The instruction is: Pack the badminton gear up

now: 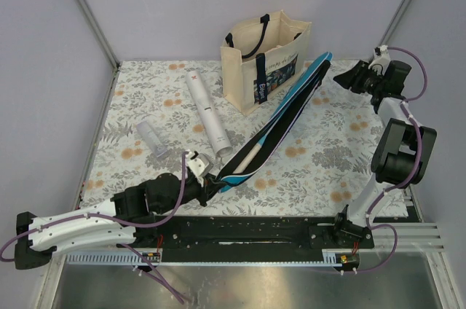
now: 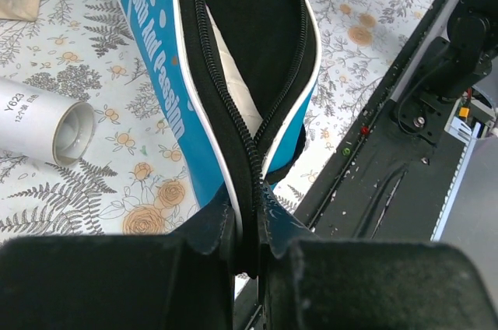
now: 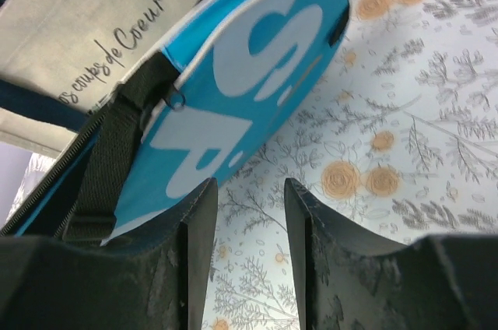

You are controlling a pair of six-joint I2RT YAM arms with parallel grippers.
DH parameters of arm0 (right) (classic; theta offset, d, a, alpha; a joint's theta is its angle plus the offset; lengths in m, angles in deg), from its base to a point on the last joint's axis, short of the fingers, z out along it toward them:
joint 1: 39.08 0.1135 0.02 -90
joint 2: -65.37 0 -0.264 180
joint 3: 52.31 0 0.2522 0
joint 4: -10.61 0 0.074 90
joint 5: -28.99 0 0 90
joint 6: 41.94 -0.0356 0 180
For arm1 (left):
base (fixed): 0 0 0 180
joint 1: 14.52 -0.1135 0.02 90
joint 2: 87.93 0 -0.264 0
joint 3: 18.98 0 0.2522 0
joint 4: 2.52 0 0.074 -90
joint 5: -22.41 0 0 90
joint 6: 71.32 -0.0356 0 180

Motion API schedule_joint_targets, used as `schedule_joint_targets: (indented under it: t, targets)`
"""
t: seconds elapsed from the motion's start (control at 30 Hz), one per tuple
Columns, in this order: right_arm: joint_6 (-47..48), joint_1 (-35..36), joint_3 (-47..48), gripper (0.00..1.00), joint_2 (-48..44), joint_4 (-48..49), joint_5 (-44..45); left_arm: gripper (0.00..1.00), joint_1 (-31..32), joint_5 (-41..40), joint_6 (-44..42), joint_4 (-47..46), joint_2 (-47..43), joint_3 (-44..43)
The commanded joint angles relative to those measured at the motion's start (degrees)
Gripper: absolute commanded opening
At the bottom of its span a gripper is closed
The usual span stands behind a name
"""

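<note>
Setting: robotics lab test cell. Evidence: plain pale-lilac wall panels (image 1: 218,3); aluminium frame struts (image 1: 87,14) rising at the far corners; floral-covered table (image 1: 328,170); black mounting rail (image 1: 240,230) fixed along the table's near edge.

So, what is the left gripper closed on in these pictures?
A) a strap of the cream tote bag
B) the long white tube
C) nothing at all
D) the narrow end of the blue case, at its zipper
D: in the left wrist view the left gripper pinches the narrow end of the blue case right at its zipper seam, while the white tube lies apart beside it.
</note>
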Motion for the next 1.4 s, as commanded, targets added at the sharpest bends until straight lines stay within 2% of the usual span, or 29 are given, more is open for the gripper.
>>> schedule_joint_targets:
  t: [0.0, 0.17, 0.2, 0.23, 0.47, 0.8, 1.03, 1.37]
  targets:
    - [1.21, -0.22, 4.97, 0.48, 2.31, 6.55, -8.92, 0.0, -0.14, 5.03, 0.77, -1.92, -1.8, -3.34]
    - [-8.87, -0.22, 5.58, 0.49, 5.92, 18.84, -17.79, 0.0, -0.14, 6.79, -1.33, -2.44, -2.59, -2.73]
    - [-12.56, -0.22, 5.5, 0.49, 6.79, 23.48, -18.85, 0.0, -0.14, 7.06, -1.77, -2.36, -2.5, -5.94]
    - [-16.07, -0.22, 5.67, 0.49, 7.5, 26.48, -19.47, 0.0, -0.14, 7.06, -1.95, -2.53, -2.59, -2.41]
    - [-27.18, -0.22, 6.2, 0.43, 10.75, 36.53, -20.79, 0.0, -0.23, 6.88, -2.39, -2.36, -2.24, -2.55]
    - [-30.51, -0.48, 6.47, 0.43, 10.06, 34.78, -18.87, 0.0, -0.32, 7.15, -3.01, -1.3, -2.41, -2.55]
    - [-30.35, -1.1, 5.06, 0.41, 8.3, 26.96, -14.73, 0.0, -0.32, 7.06, -3.18, -1.65, -2.5, -2.55]
    - [-34.47, -1.1, 4.36, 0.39, 9.7, 30.37, -15.52, 0.0, -0.49, 7.85, -3.8, -3.58, -0.04, -2.99]
